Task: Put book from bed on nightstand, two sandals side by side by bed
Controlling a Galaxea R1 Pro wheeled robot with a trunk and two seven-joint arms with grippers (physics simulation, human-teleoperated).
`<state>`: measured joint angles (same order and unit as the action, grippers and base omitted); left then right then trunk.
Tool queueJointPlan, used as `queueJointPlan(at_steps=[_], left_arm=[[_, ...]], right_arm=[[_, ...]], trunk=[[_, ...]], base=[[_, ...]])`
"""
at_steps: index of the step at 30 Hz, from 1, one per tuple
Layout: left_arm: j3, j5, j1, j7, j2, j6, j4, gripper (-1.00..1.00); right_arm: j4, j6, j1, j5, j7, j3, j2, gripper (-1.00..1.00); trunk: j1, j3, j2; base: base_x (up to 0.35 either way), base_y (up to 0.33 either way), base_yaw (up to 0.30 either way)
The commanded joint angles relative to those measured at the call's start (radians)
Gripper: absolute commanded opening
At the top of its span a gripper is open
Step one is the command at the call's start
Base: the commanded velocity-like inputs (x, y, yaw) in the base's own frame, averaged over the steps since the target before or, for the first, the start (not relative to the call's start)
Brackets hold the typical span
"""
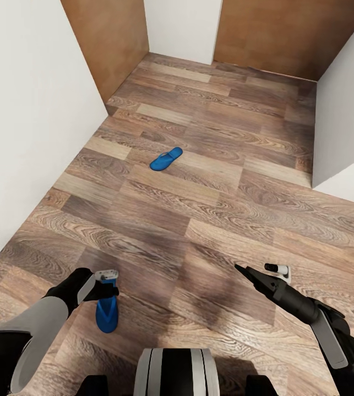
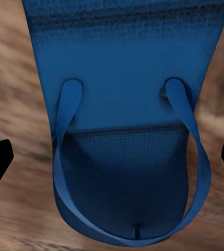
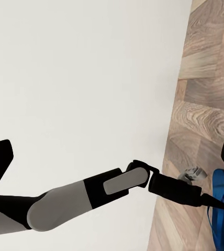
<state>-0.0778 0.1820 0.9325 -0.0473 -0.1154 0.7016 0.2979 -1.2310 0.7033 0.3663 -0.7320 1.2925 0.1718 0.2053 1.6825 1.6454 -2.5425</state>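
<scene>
Left gripper (image 1: 108, 287) hangs over one blue sandal (image 1: 107, 313), fingers spread wide on either side of it, not clamped; left wrist view shows its thong strap (image 2: 196, 151) close up, no readable print or brand. Second sandal (image 1: 165, 159) lies on the wood-plank floor (image 1: 210, 209) well beyond the first, toward the far wall. Right gripper (image 1: 244, 270) is off to the side over bare floor, finger state unclear.

Bright blue on the far sandal (image 1: 166, 159), same bright blue on the near sandal (image 1: 107, 311), thong straps a shade lighter. The floor (image 1: 215, 181) runs brown wood-grain planks, light and dark mixed. White walls (image 1: 28, 110), and black fingers (image 1: 246, 270) on the right.
</scene>
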Motion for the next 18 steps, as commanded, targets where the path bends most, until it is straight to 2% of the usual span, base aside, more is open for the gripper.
queueJointPlan(at_steps=[1,18], left_arm=[[-0.008,0.008,0.000,0.000,-0.001,0.004,0.001,1.00],[-0.009,0.002,0.000,0.001,0.002,0.004,0.000,1.00]], right_arm=[[0.000,0.008,0.000,-0.004,0.001,0.000,0.000,1.00],[0.001,0.008,0.000,-0.003,-0.001,0.000,0.000,1.00]], trunk=[[0.000,0.001,0.000],[0.000,0.001,0.000]], base=[[0.000,0.000,0.000],[0.000,0.000,0.000]])
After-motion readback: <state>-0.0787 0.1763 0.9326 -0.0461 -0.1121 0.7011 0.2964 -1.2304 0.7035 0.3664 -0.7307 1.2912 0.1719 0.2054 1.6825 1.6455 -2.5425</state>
